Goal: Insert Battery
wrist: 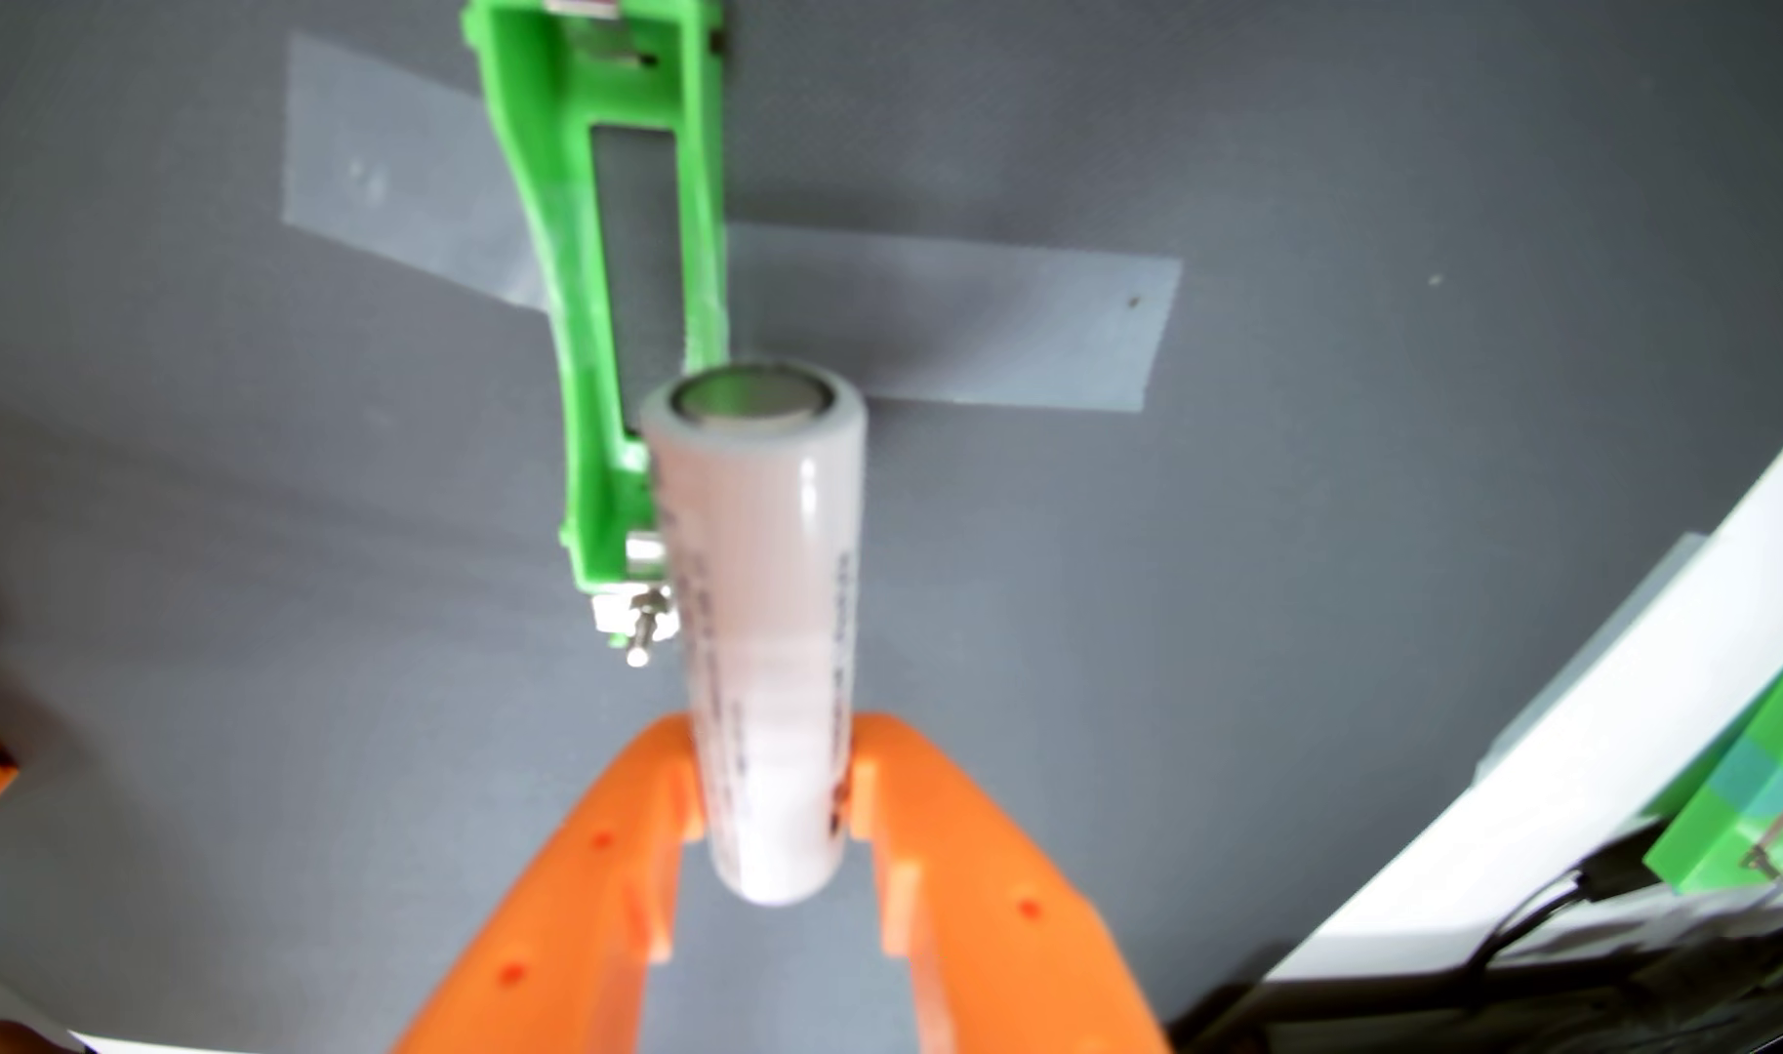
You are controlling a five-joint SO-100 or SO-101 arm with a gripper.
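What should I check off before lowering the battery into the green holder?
1. Grip: gripper shut on the battery, both orange fingers against it: ok.
2. Holder slot empty: ok.
3. Holder fixed down with tape: ok.
4. Battery centred over the slot: not ok, it overlaps the holder's near right edge in the wrist view.
5. Battery parallel to the slot: roughly, cannot tell exactly.
6. Polarity against the contacts: cannot tell.

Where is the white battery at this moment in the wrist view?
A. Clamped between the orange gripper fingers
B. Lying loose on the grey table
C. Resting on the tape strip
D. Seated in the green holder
A: the battery sits pinched between the two orange fingers of the gripper, while the slot of the green holder is empty.
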